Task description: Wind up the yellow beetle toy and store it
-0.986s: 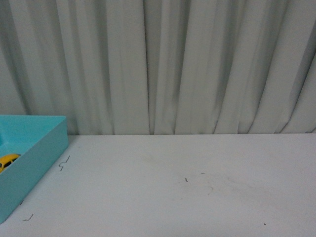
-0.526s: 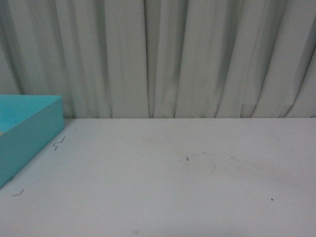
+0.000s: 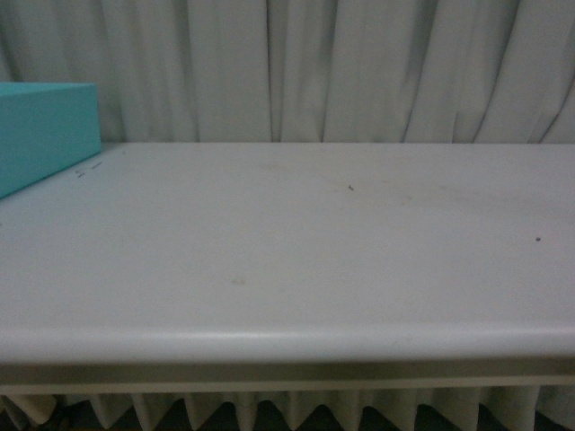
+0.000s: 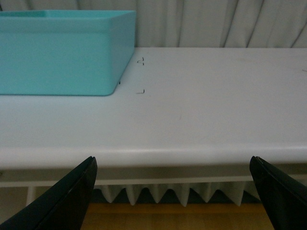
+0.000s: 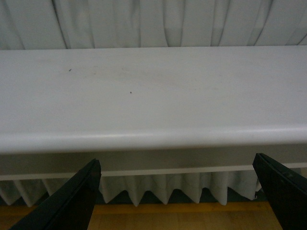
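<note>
The yellow beetle toy is hidden in every view now. A turquoise box [image 3: 45, 130] stands at the far left of the white table [image 3: 287, 260]; only its outer walls show, and its inside is hidden. In the left wrist view the same turquoise box [image 4: 62, 52] sits beyond the table's front edge. My left gripper [image 4: 172, 165] hangs open in front of and below that edge, nothing between its dark fingers [image 4: 72, 191]. My right gripper [image 5: 176, 165] is likewise open and empty, low before the table edge, its fingers [image 5: 76, 191] wide apart.
A pale curtain [image 3: 314, 63] hangs behind the table. The table's rounded front edge [image 3: 287, 346] crosses the view, with a pleated cloth skirt [image 5: 158, 189] under it and wooden floor [image 5: 158, 218] below. Small dark scuff marks [image 4: 140, 61] lie next to the box.
The front view has dropped lower: the table's front edge and the skirt under it now show. The box's inside and the yellow toy seen there a second ago have gone out of sight.
</note>
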